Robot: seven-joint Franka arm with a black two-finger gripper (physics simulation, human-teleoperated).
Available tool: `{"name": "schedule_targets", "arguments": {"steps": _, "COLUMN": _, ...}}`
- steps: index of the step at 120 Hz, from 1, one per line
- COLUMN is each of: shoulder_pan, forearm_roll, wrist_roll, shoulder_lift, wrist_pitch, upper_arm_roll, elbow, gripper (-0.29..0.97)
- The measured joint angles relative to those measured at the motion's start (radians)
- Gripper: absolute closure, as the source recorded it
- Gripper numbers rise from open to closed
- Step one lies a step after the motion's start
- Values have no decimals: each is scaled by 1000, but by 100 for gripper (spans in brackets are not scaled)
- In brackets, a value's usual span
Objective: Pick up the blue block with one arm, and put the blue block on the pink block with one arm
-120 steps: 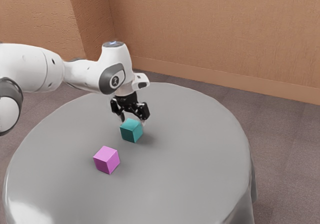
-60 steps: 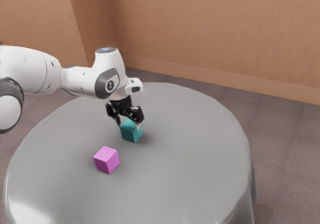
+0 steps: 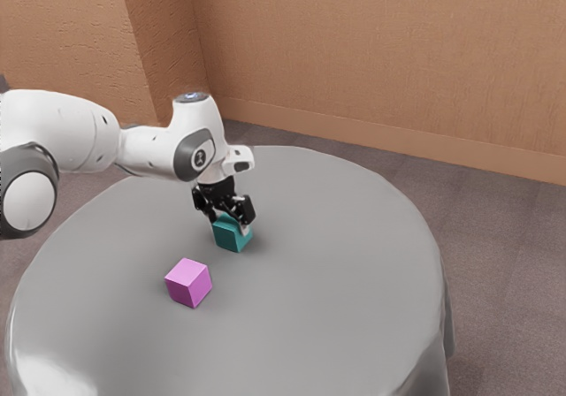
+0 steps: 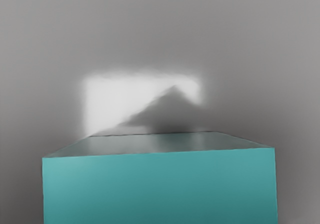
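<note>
Gripper down over the blue block, nothing lifted yet.
The gripper (image 3: 226,219) straddles the teal-blue block (image 3: 233,238), jaws spread and not clamped; the block sits on the table (image 3: 354,263), near the pink block (image 3: 188,282). Grasp, lift and stacking all remain.

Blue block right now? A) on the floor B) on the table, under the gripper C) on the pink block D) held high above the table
B: the blue block rests on the table beneath the gripper; the pink block stands apart, bare on top.
</note>
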Motion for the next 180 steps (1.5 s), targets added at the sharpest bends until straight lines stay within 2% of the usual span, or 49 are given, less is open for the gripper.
{"name": "schedule_targets", "arguments": {"steps": 24, "shoulder_pan": 0, "forearm_roll": -2, "wrist_roll": 23, "shoulder_lift": 40, "wrist_pitch": 4, "upper_arm_roll": 0, "elbow": 54, "gripper": 0}}
{"name": "schedule_targets", "arguments": {"steps": 43, "shoulder_pan": 1, "forearm_roll": -32, "wrist_roll": 38, "shoulder_lift": 45, "wrist_pitch": 6, "upper_arm_roll": 0, "elbow": 45, "gripper": 0}}
{"name": "schedule_targets", "arguments": {"steps": 67, "shoulder_pan": 1, "forearm_roll": -42, "wrist_roll": 49, "shoulder_lift": 30, "wrist_pitch": 6, "upper_arm_roll": 0, "elbow": 42, "gripper": 30}}
{"name": "schedule_targets", "arguments": {"steps": 86, "shoulder_pan": 2, "forearm_roll": -43, "wrist_roll": 44, "shoulder_lift": 28, "wrist_pitch": 8, "upper_arm_roll": 0, "elbow": 23, "gripper": 34}}
{"name": "schedule_targets", "arguments": {"steps": 128, "shoulder_pan": 5, "forearm_roll": -28, "wrist_roll": -17, "shoulder_lift": -399, "wrist_pitch": 9, "upper_arm_roll": 0, "elbow": -365, "gripper": 40}}
{"name": "schedule_targets", "arguments": {"steps": 148, "shoulder_pan": 8, "forearm_roll": -26, "wrist_roll": -50, "shoulder_lift": -497, "wrist_pitch": 8, "upper_arm_roll": -20, "elbow": -493, "gripper": 39}}
{"name": "schedule_targets", "arguments": {"steps": 180, "shoulder_pan": 12, "forearm_roll": -27, "wrist_roll": -92, "shoulder_lift": -562, "wrist_pitch": 4, "upper_arm_roll": -37, "elbow": -597, "gripper": 39}}
